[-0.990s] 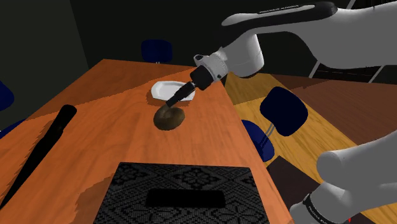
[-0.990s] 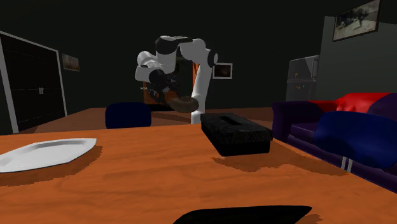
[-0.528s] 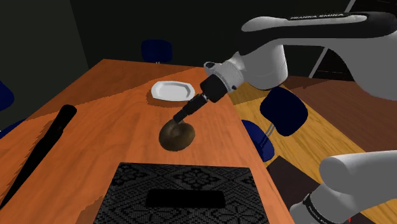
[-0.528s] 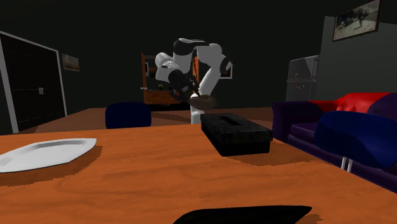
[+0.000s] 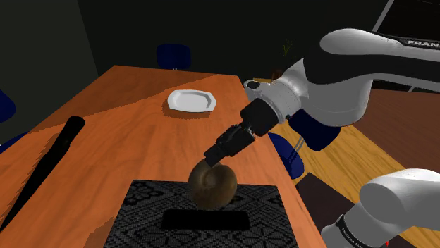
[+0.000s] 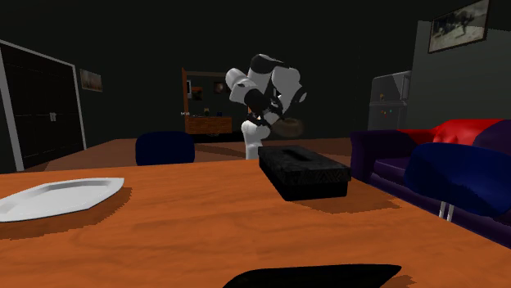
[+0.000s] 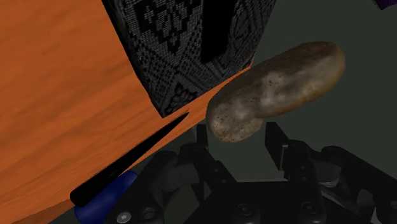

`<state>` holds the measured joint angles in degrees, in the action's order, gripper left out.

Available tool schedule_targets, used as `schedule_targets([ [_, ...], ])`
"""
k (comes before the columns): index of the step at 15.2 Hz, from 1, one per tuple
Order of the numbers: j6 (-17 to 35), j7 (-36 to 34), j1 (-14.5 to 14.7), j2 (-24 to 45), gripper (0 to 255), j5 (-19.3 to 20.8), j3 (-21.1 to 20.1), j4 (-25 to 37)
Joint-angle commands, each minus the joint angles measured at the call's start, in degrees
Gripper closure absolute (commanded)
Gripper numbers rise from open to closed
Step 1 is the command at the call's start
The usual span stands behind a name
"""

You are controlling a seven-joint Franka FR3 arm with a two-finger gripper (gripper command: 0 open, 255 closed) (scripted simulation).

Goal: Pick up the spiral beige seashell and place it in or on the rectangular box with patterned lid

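Observation:
A brown speckled seashell [image 5: 211, 186] hangs in the air, clasped by my gripper [image 5: 216, 158], which is shut on it. In the shoulder view it overlaps the far edge of the black rectangular box [image 5: 148, 206], whose lid carries a woven pattern and a dark slot. The wrist view has the seashell [image 7: 277, 88] between my fingers [image 7: 202, 139], beside a corner of the box [image 7: 181, 48] and off the table edge. Across the table, the gripper [image 6: 276, 123] holds the seashell [image 6: 287, 126] above and behind the box [image 6: 305, 172].
A white plate [image 5: 190, 101] lies at the far end of the orange wooden table [image 5: 120, 134]. A long black rod-like object [image 5: 46, 165] rests along the shoulder view's left side. Blue chairs [image 5: 314, 121] stand by the table's right edge, with another blue chair [image 5: 173, 53] behind it.
The arm has carried the seashell from beside the plate toward the box. It now hangs at the box's far edge, higher above the table than before.

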<state>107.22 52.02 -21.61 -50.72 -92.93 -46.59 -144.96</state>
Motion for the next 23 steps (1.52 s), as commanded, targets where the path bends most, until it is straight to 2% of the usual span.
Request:
schedule_targets([
  [1, -0.3, -2.5, 3.5, -4.2, 255, -0.7, 1.4, -2.6],
  [2, -0.2, -3.4, 4.6, -5.4, 255, -1.0, 1.5, -3.3],
  [5, 0.8, -1.7, 4.8, -5.1, 255, -2.6, 0.1, -4.7],
  [18, 4.8, 7.1, 4.2, -1.9, 255, -11.2, -7.8, -9.7],
  [23, 4.8, 7.1, 4.1, -1.9, 255, -11.2, -7.8, -9.7],
])
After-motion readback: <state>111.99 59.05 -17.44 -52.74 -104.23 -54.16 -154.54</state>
